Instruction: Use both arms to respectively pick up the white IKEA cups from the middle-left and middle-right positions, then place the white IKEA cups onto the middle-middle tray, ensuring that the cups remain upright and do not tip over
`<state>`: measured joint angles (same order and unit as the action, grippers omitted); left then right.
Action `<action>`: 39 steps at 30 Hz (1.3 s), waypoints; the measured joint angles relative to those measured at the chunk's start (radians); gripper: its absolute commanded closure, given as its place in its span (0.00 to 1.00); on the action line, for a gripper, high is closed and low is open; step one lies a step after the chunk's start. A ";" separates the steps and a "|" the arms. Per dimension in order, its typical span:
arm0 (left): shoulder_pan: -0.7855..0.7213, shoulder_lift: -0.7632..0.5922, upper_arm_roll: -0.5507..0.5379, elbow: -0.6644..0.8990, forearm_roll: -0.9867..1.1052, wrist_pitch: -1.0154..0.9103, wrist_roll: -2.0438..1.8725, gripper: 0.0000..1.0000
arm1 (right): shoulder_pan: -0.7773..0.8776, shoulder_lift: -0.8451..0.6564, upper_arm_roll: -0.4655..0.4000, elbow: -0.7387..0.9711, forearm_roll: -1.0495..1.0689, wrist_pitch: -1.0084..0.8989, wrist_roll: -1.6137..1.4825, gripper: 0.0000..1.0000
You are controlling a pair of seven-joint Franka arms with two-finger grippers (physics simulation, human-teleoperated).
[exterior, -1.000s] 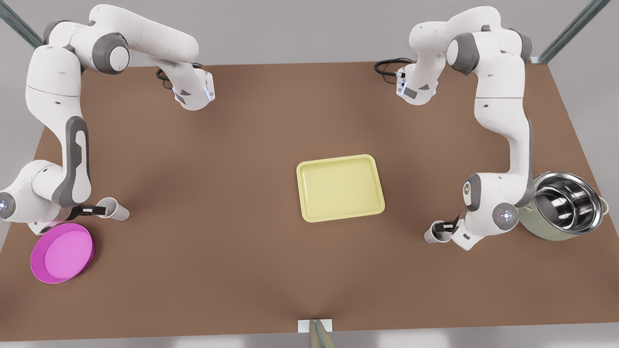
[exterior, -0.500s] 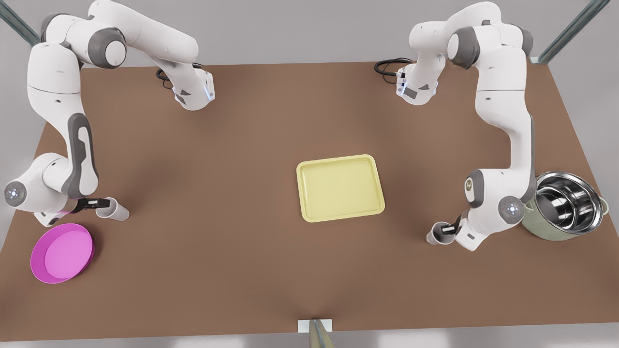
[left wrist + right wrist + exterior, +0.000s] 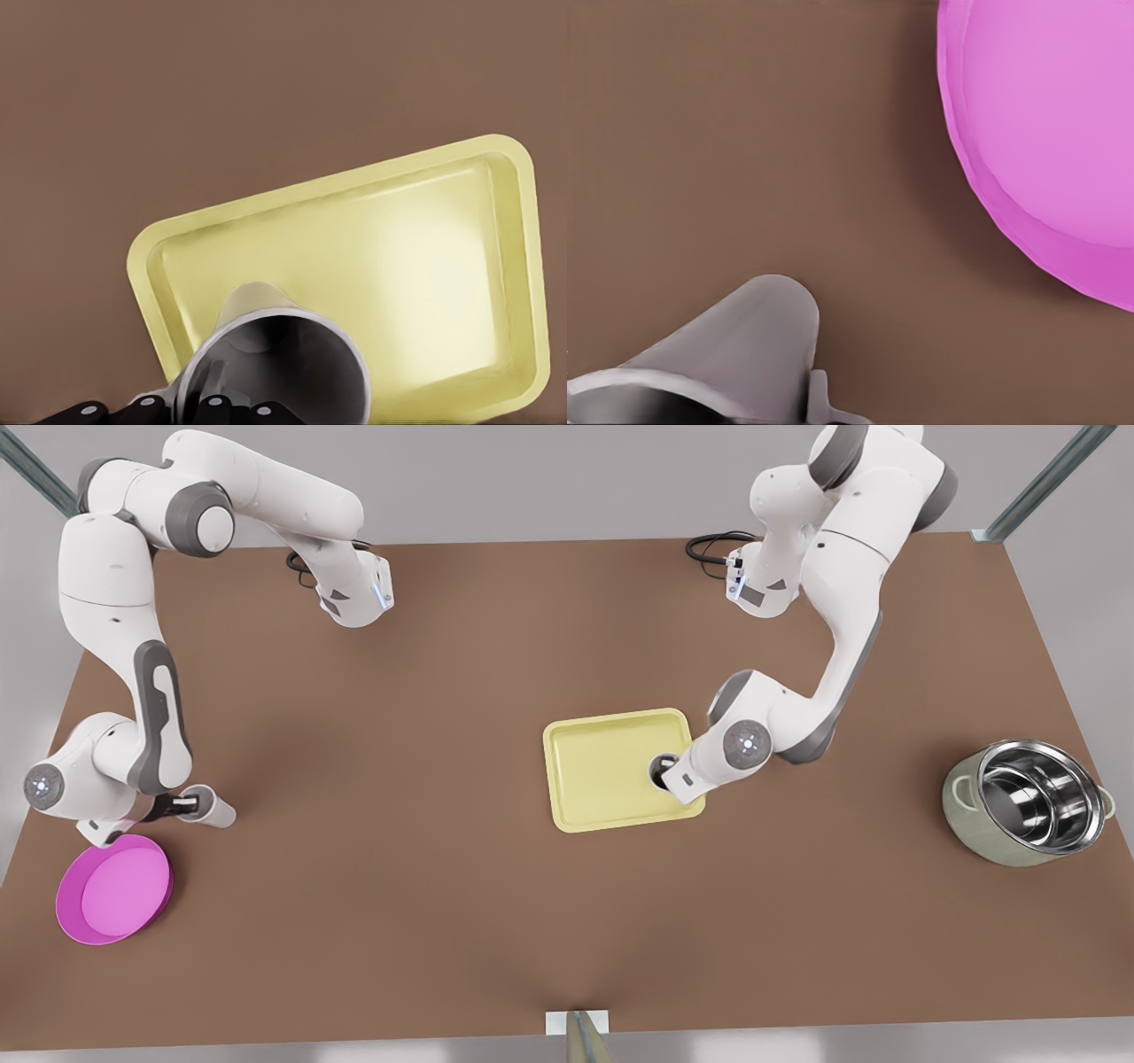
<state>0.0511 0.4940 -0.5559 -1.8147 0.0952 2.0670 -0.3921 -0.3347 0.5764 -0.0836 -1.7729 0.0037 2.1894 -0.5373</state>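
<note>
In the front view my left gripper [image 3: 666, 773] is over the right part of the pale yellow tray [image 3: 594, 779], shut on a white cup [image 3: 660, 768] whose dark mouth faces up. The left wrist view has this cup [image 3: 275, 363] upright above the tray [image 3: 425, 257], with the black fingers [image 3: 217, 409] at its rim. At the front view's left, my right gripper [image 3: 182, 805] is shut on the other white cup [image 3: 213, 809]. In the right wrist view this cup [image 3: 744, 354] stays apart from the magenta dish [image 3: 1054, 133].
A round magenta-pink dish [image 3: 113, 887] lies near the table's front left corner, just below the right gripper. A steel-lined grey-green pot [image 3: 1028, 802] stands at the front view's right. Brown table surrounds the tray on all sides.
The left arm swung its cup from beside the pot across to above the tray. The right arm shifted slightly and still holds its cup near the magenta dish.
</note>
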 measured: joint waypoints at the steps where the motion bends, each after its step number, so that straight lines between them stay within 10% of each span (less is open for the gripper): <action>1: 0.029 -0.002 -0.023 -0.029 0.003 0.020 -0.017 0.77 | 0.010 -0.007 0.002 0.000 -0.001 -0.003 -0.003 0.79; 8: 0.116 -0.004 -0.094 -0.167 0.030 0.190 -0.114 0.76 | 0.195 -0.029 0.270 0.108 0.005 -0.101 -0.019 0.79; 11: 0.121 0.002 -0.097 -0.174 0.040 0.234 -0.140 0.45 | 0.358 0.010 0.281 0.176 0.042 -0.124 -0.005 0.79; 16: 0.134 0.006 -0.098 -0.206 0.054 0.299 -0.178 0.39 | 0.557 0.072 0.281 0.256 0.140 -0.129 0.065 0.79; 18: 0.137 0.006 -0.101 -0.207 0.055 0.316 -0.189 0.00 | 0.625 0.104 0.281 0.299 0.172 -0.123 0.107 0.79; 25: 0.190 -0.043 -0.157 -0.158 0.051 0.303 -0.218 0.00 | 0.822 0.219 0.277 0.436 0.212 -0.068 0.311 0.79; 32: 0.275 -0.065 -0.183 0.485 0.135 -0.248 -0.228 0.00 | 0.922 0.308 0.268 0.497 0.216 -0.008 0.520 0.79; 34: 0.049 -0.196 0.165 0.494 0.107 -0.380 -0.181 0.00 | 0.928 0.319 0.268 0.497 0.216 0.002 0.567 0.79; 35: -0.076 -0.262 0.337 0.488 0.074 -0.437 -0.155 0.00 | 0.929 0.321 0.267 0.498 0.216 0.006 0.589 0.70; 36: -0.140 -0.304 0.423 0.479 0.047 -0.488 -0.132 0.00 | 0.929 0.322 0.267 0.496 0.213 0.010 0.612 0.00; 39: -0.195 -0.305 0.493 0.478 -0.003 -0.606 -0.069 0.00 | 0.930 0.320 0.267 0.491 0.196 0.021 0.684 0.00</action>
<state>-0.1438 0.1894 -0.0629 -1.3366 0.0923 1.4615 -0.4610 0.5951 0.8965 0.1839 -1.2822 0.1999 2.2108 0.1468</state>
